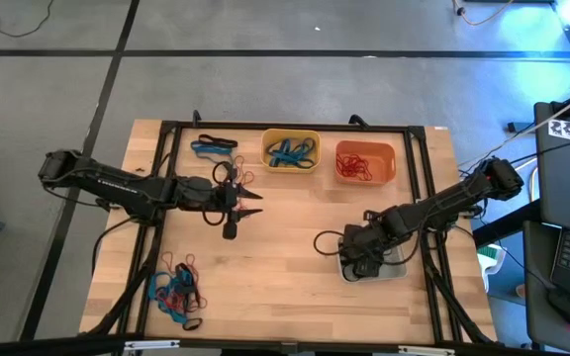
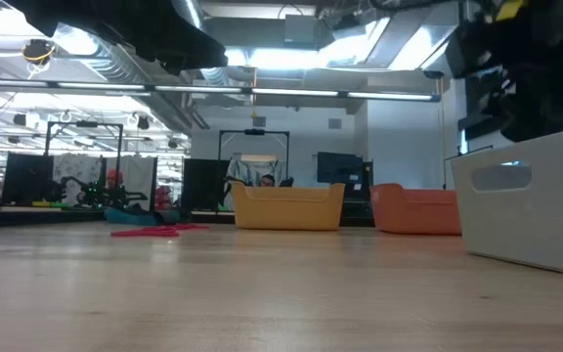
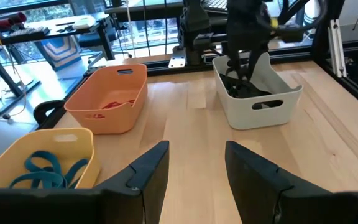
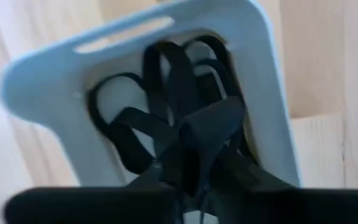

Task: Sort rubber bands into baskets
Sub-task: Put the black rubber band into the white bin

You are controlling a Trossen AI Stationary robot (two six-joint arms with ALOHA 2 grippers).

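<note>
The right gripper [image 4: 194, 163] is down inside the pale grey basket [image 4: 272, 93], near the right edge of the bench [image 1: 285, 287] and toward its front; its two fingers stand close together with only a narrow gap, their tips among the black rubber bands [image 4: 166, 68] lying in that basket, and whether they have hold of a band cannot be told. The left gripper [image 1: 253, 202] hangs above the bare wood left of the bench's middle, its jaws partly open and holding nothing, pointing across toward the baskets. Along the back edge stand the yellow basket [image 1: 291, 135], holding blue bands [image 1: 291, 153], and just to its right the orange basket [image 1: 365, 147], holding red bands [image 1: 354, 166]; the two tubs are near each other but apart. A few blue and black bands [image 1: 212, 146] lie loose on the wood left of the yellow basket, near the back left corner. A tangled heap of blue, red and black bands [image 1: 177, 290] lies near the front left corner, well apart from all three baskets.
</note>
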